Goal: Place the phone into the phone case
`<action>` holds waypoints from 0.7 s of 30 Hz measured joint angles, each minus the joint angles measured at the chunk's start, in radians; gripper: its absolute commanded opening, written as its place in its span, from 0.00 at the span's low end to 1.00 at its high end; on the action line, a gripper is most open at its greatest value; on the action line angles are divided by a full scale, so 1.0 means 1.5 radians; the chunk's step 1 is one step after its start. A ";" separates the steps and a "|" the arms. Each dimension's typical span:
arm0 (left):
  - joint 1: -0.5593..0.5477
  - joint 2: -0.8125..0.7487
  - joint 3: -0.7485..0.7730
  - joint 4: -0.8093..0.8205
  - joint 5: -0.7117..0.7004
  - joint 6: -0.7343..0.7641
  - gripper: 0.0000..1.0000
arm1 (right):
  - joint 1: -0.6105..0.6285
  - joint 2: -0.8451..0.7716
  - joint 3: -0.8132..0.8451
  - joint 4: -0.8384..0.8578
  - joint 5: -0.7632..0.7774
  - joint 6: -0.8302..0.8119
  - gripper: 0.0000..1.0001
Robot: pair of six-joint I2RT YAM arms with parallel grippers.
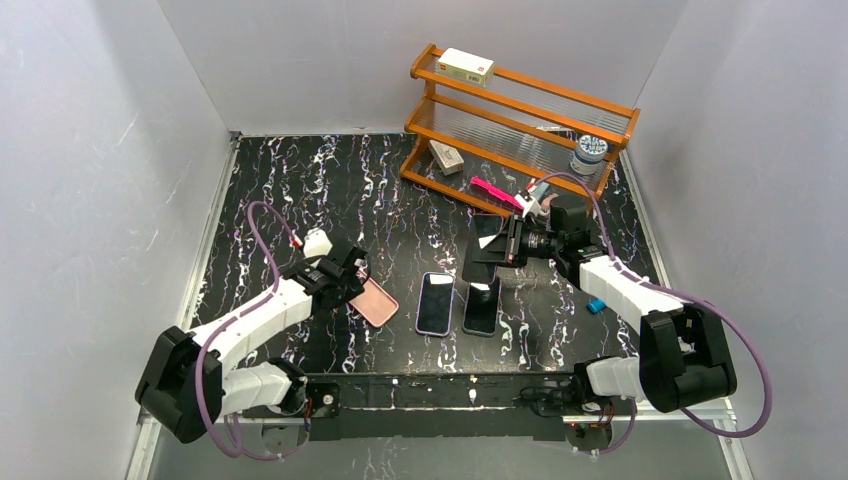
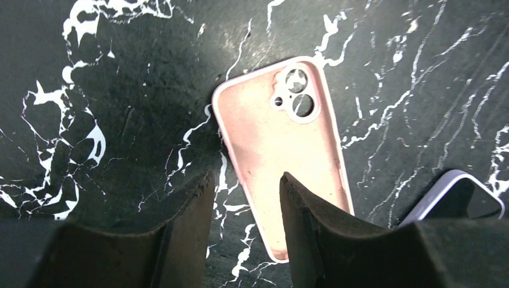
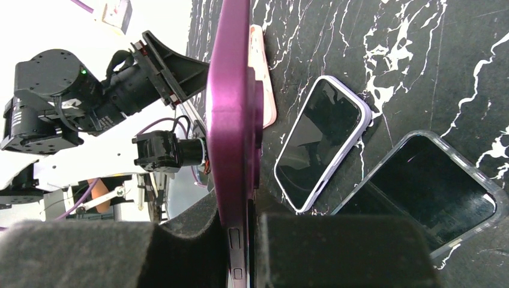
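Observation:
An empty pink phone case (image 1: 376, 301) lies open side up on the black marble table; in the left wrist view the case (image 2: 282, 150) shows its camera cutout at the far end. My left gripper (image 1: 350, 280) is open just over its near end, the jaws (image 2: 246, 192) astride the case's left edge. My right gripper (image 1: 512, 243) is shut on a purple phone (image 1: 485, 262) and holds it roughly flat above the table. In the right wrist view the phone (image 3: 231, 90) is seen from its side between the pads (image 3: 243, 231).
A phone in a lilac case (image 1: 435, 303) and a phone in a clear case (image 1: 482, 307) lie side by side in the middle. A wooden rack (image 1: 520, 125) with a box, a jar and small items stands at the back right. A small blue object (image 1: 596, 305) lies by the right arm.

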 measured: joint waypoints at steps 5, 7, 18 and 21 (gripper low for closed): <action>0.000 0.004 -0.027 0.012 0.004 -0.031 0.40 | 0.010 0.000 0.000 0.000 0.000 -0.001 0.06; 0.000 0.004 -0.042 0.029 0.007 -0.045 0.40 | 0.013 0.001 0.001 -0.002 0.000 -0.003 0.06; 0.000 0.047 -0.060 0.083 0.011 -0.048 0.35 | 0.043 0.002 0.014 0.003 0.015 0.003 0.06; 0.000 0.047 -0.060 0.092 0.013 -0.047 0.32 | 0.051 0.002 0.014 0.003 0.021 0.005 0.06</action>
